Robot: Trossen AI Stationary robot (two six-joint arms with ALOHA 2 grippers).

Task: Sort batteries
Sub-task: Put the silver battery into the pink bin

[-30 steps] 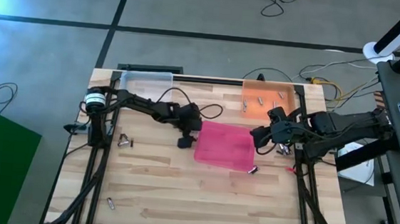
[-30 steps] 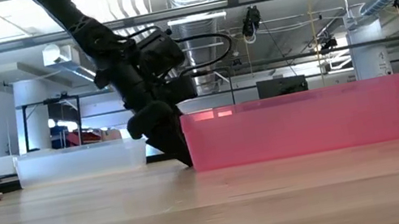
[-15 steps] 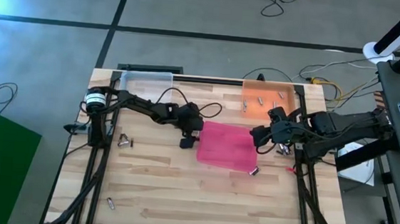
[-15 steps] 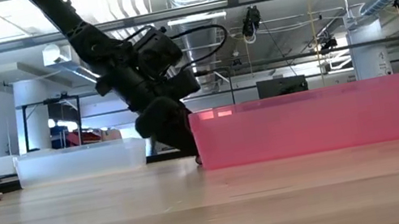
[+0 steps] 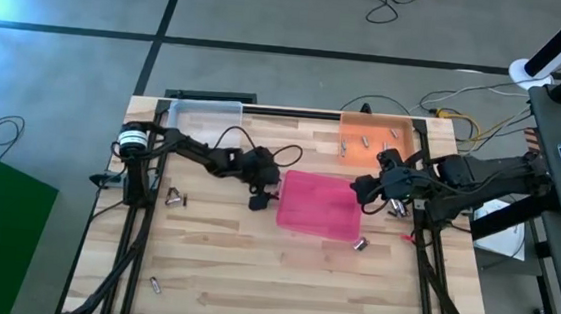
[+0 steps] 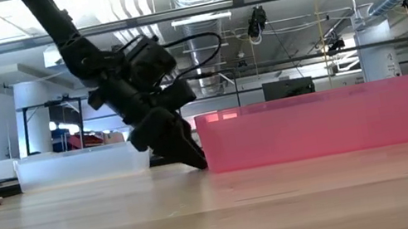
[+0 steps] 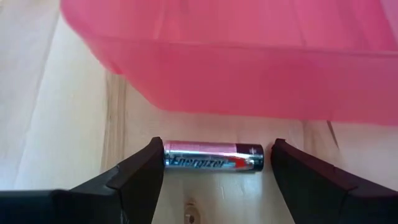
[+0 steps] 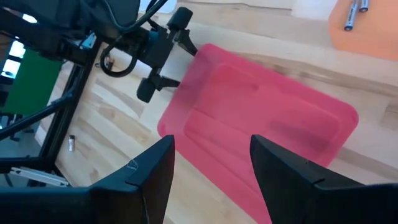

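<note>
Left end effector [image 7: 212,171] angled down, fingers seemingly straddling battery [image 7: 213,156].

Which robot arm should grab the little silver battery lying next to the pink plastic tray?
The left gripper: its open fingers already straddle the silver battery beside the pink plastic tray. The right gripper hangs above the tray's far side.

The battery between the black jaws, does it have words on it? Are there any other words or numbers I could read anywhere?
"Energizer": on the battery lying on the wooden table between the left gripper's open jaws, next to the pink tray.
The batteries in the orange tray and the loose ones on the table are too small to read.
No other words, numbers or signs can be read.
</note>
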